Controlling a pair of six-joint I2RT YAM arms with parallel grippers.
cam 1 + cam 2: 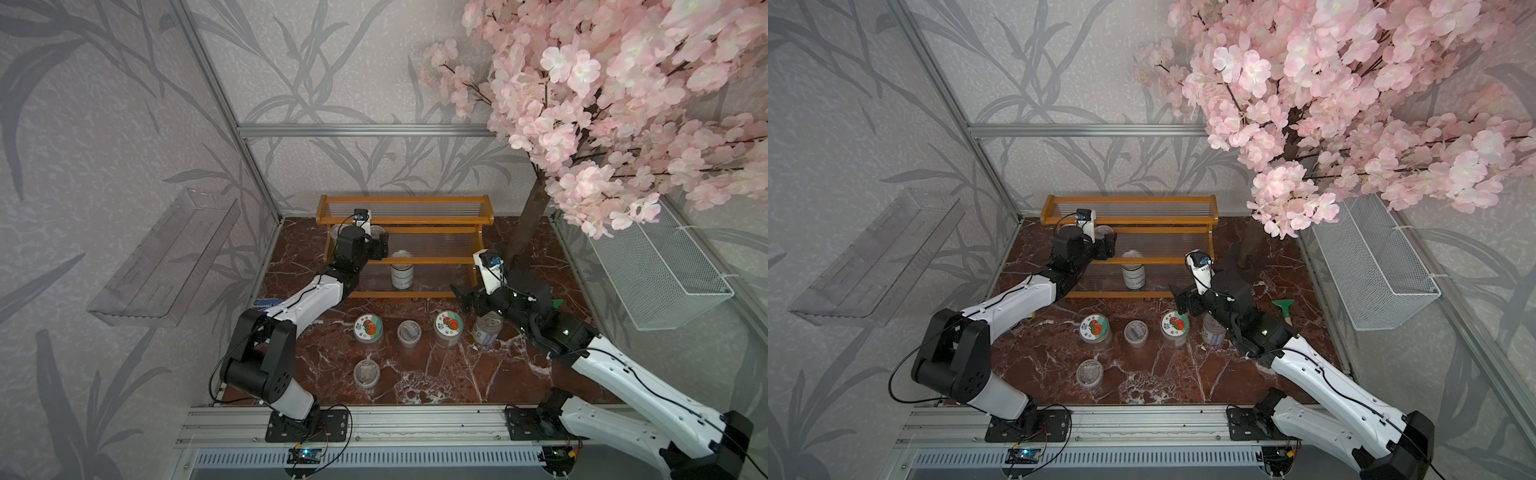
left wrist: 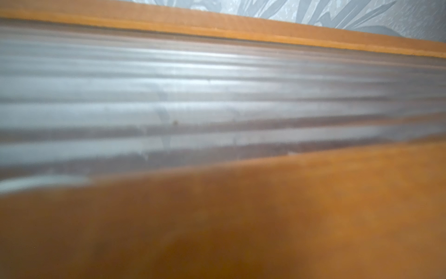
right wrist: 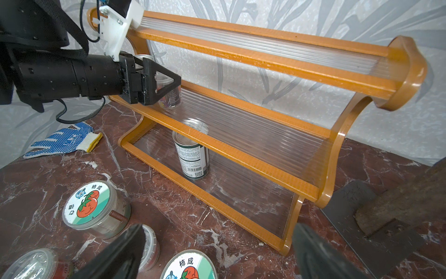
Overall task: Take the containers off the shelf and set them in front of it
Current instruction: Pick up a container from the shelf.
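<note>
Left pincer [image 3: 172, 83] reaches in level at the middle tier of the shelf [image 3: 265, 62], jaws straddling a clear cup [image 3: 170, 99] from the side, prob. b/c the top tier's rail leaves no room to drop in from above. Can't tell if it's clamped or only bracketing the cup: the near finger covers the upper wall, the far finger is hidden, and the left wrist view gives only blurred rail & ribbed panel. That cup stands upright on the middle tier w/ an end tin [image 3: 144, 57] just beyond it toward the tier's left end. A bottom-tier tin [image 3: 193, 157] stands upright approx mid-width. Right pincer [image 1: 464, 300] hangs wide & empty over the counter [image 3: 154, 193] near the shelf's right foot, likely kept clear of the left arm's lane. Five containers are down in front: left jar [image 1: 368, 326], right jar [image 1: 449, 323], a middle cup [image 1: 409, 332] btwn them, a front cup [image 1: 366, 372] nearer the robot, and a counter tin [image 1: 486, 328] partly under the right arm. They sit apart from each other, which should leave room for jaws to set down more.
</note>
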